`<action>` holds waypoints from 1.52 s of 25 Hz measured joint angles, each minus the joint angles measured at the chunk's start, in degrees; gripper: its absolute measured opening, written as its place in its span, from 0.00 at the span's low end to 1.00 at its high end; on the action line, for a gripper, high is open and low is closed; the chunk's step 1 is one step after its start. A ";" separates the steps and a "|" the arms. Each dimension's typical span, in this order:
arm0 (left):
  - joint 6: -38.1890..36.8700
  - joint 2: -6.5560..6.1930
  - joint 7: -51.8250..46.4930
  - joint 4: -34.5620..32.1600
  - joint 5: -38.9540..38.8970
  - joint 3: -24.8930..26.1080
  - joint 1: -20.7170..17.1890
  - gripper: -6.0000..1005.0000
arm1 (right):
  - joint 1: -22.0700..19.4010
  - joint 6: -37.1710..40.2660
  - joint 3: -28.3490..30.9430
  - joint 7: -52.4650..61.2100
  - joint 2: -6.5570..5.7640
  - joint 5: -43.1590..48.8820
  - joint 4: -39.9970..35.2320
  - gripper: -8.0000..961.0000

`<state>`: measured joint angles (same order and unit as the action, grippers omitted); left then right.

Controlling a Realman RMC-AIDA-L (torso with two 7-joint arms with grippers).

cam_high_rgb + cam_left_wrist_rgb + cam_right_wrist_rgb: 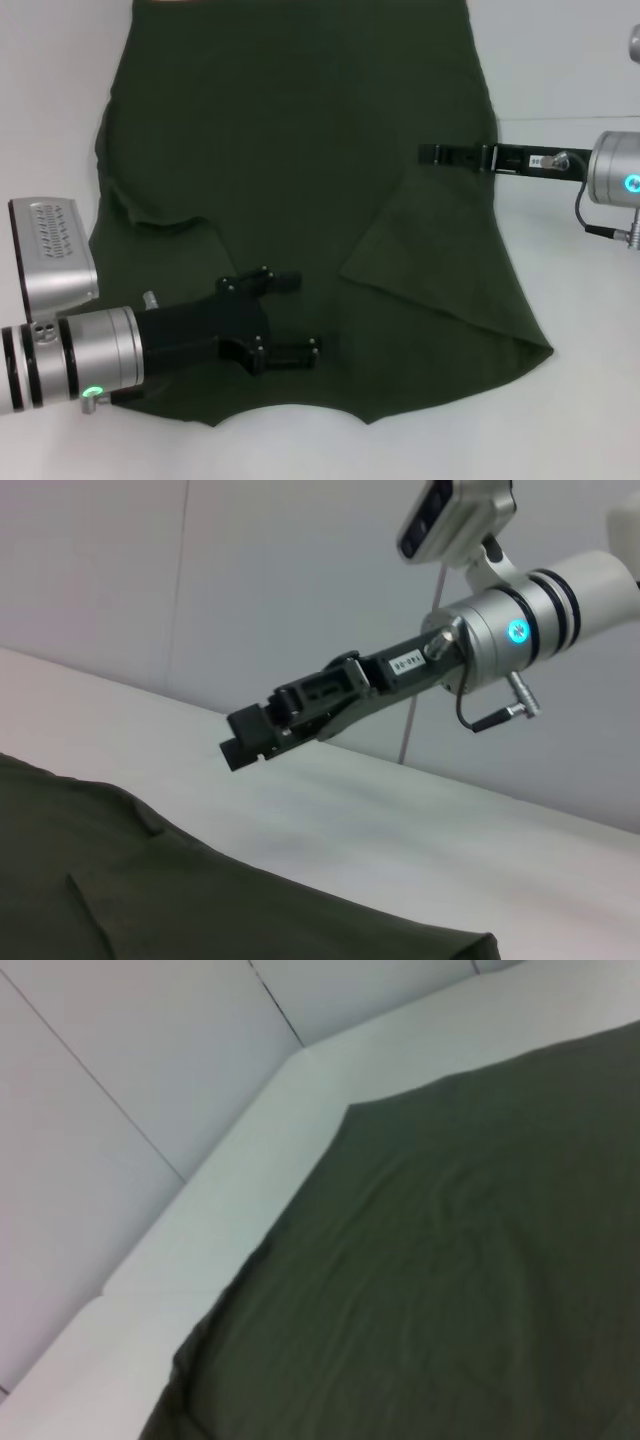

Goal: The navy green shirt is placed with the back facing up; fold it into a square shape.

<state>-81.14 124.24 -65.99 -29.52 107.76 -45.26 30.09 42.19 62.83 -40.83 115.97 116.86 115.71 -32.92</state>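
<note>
Olive shirt [300, 180] flat on table; left gripper [295, 318] open above it.

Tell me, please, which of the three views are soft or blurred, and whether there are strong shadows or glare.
Head view: even light, no hard shadows or glare; the navy green shirt shows little texture. Left wrist view: the right gripper is fairly sharp, the nearby cloth soft. Right wrist view: blurred throughout, the folds only faint.

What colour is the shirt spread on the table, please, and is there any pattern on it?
The shirt is plain dark olive green, no print showing; clearest in the head view.
</note>
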 joint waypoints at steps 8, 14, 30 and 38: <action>-4.33 -0.30 -8.36 -5.16 0.25 1.87 -2.26 0.95 | -5.86 7.92 0.05 -14.89 0.76 -10.24 1.50 0.95; -6.77 -0.31 -16.08 -10.86 1.45 4.62 -6.60 0.94 | -8.32 14.33 0.03 -25.80 1.38 -12.86 3.93 0.96; -6.15 -0.30 -19.17 -21.01 13.63 18.07 -11.70 0.94 | -6.80 14.87 -6.02 -28.47 2.41 -12.26 4.75 0.96; -6.13 -0.26 -17.90 -25.51 18.18 20.25 -12.58 0.95 | -6.68 20.65 -12.25 -31.09 1.36 -12.26 4.14 0.96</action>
<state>-87.26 123.98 -83.89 -55.03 125.94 -25.02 17.52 35.51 83.47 -53.08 84.88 118.22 103.45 -28.78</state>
